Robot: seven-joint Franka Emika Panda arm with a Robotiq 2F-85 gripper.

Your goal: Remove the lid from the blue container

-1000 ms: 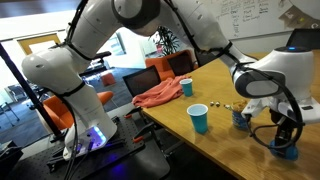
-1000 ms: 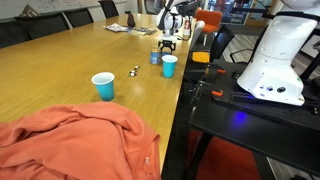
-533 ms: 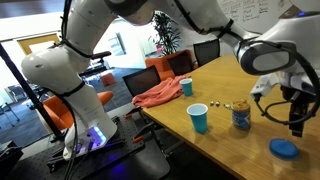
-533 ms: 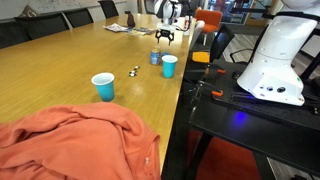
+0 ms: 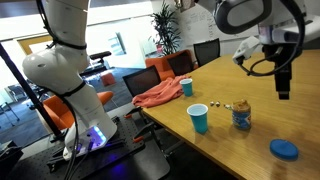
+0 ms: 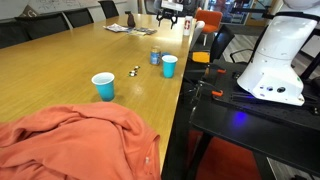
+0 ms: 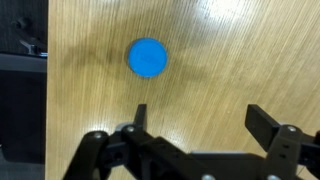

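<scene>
The blue lid lies flat on the wooden table, apart from the blue container, which stands open-topped. In the wrist view the lid lies on bare wood ahead of my jaws. My gripper hangs high above the table, open and empty, above and behind the lid. The wrist view shows both fingers spread wide with nothing between them. The container and gripper also show far off in an exterior view; the lid shows only partly there, behind a cup.
A blue cup stands next to the container, a smaller teal cup further along. An orange cloth lies at the table's end. Small objects lie by the container. Chairs line the table edge.
My gripper has let go of the lid on the table and risen well above it, moving away from the container. The lid stays where it was put down.
</scene>
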